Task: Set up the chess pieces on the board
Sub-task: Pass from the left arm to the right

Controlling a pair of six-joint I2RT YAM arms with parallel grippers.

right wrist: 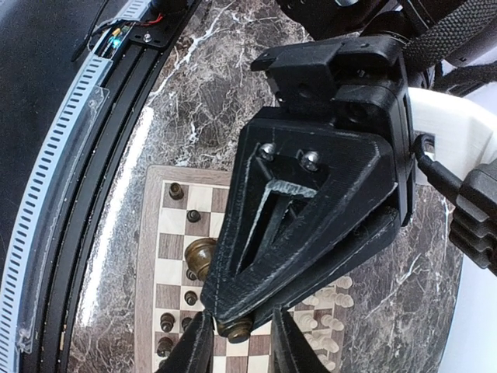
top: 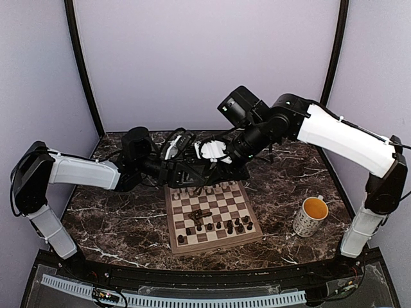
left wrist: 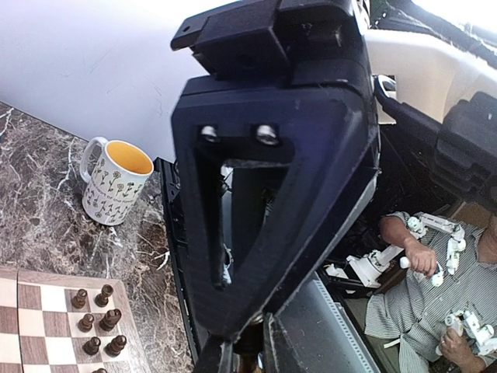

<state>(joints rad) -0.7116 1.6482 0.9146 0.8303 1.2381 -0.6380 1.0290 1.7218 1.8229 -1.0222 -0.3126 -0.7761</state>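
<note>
- The square checkered wooden board (top: 218,247) is lying centrally, with tiny pale cream pieces (top: 199,190) lining its far edge.
- Small dark brown pieces (top: 218,226) are standing scattered nearer, still needing ordering.
- The right gripper (right wrist: 242,351) is straddling one dark piece (right wrist: 237,330); whether it is pinching cannot be told.
- The left gripper (left wrist: 242,359) is showing fingers close together; what they are holding, if anything, cannot be told.

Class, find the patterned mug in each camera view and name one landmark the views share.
Top external: mug at right, beside the chessboard.
Left wrist: mug at left, above the chessboard corner.
Right wrist: not in view.
Shared landmark: the chessboard, seen in all three.
</note>
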